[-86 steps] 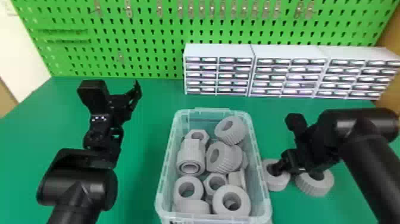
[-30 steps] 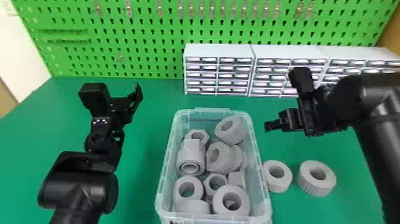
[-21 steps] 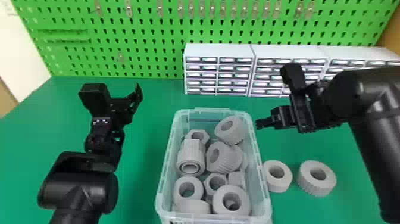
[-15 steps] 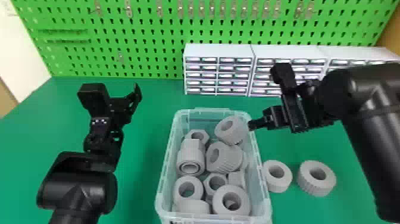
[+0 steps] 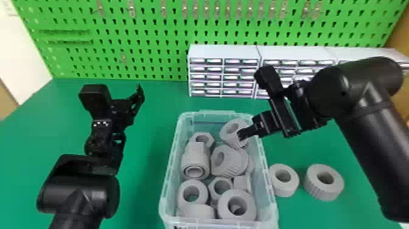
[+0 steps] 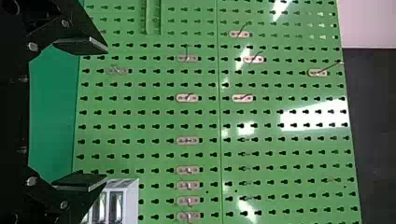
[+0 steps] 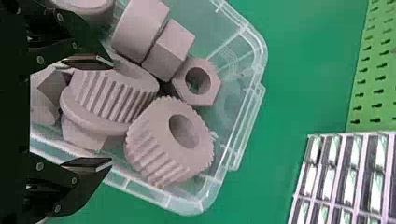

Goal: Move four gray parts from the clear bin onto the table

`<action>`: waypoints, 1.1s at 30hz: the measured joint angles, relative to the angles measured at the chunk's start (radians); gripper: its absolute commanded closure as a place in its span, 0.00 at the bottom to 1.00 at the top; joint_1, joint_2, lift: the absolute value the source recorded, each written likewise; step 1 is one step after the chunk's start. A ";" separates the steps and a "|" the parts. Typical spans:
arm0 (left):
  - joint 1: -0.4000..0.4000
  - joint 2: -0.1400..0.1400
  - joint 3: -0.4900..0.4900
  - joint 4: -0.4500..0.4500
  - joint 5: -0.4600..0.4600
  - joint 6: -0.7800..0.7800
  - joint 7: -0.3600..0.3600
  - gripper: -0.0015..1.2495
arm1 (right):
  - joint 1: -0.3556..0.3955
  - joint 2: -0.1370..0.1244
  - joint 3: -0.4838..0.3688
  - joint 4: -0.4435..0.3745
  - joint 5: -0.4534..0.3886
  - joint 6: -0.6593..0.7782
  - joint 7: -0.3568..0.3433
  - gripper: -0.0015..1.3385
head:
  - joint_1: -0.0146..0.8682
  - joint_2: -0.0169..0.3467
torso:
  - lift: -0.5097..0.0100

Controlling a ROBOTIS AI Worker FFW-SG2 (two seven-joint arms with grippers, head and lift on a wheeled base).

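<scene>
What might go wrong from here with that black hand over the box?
The gray parts lie jumbled against each other, so lifting one might drag or tip a neighbor. The right gripper, its fingers apart, is close to the wall of the clear bin, and could knock or nudge it. If the next part is set down carelessly, it may bump the two already on the table.
</scene>
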 measured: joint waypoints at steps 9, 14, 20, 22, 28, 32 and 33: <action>-0.002 0.000 0.000 -0.006 0.000 0.000 0.000 0.24 | -0.010 -0.001 0.038 0.006 -0.022 -0.013 0.000 0.39 | 0.80 0.24 | 0.88; -0.003 0.000 0.000 -0.006 0.000 0.000 0.000 0.24 | -0.010 0.003 0.044 0.019 -0.025 -0.043 0.000 0.39 | 0.80 0.24 | 0.88; -0.005 0.000 -0.004 -0.006 0.001 0.000 0.000 0.24 | -0.020 0.010 0.048 0.061 -0.021 -0.074 0.000 0.39 | 0.80 0.24 | 0.88; -0.006 0.000 -0.004 -0.006 0.001 0.000 0.001 0.24 | -0.028 0.013 0.052 0.077 -0.016 -0.079 0.000 0.39 | 0.80 0.24 | 0.88; -0.009 0.000 -0.003 -0.006 0.001 0.000 0.000 0.24 | -0.046 0.017 0.071 0.107 -0.019 -0.081 0.000 0.39 | 0.80 0.24 | 0.88; -0.009 0.000 -0.001 -0.006 0.001 0.000 0.000 0.24 | -0.052 0.019 0.088 0.115 -0.035 -0.084 0.000 0.39 | 0.80 0.24 | 0.88; -0.010 0.000 -0.001 -0.006 0.001 0.000 0.000 0.24 | -0.053 0.019 0.091 0.117 -0.040 -0.085 0.000 0.39 | 0.80 0.24 | 0.88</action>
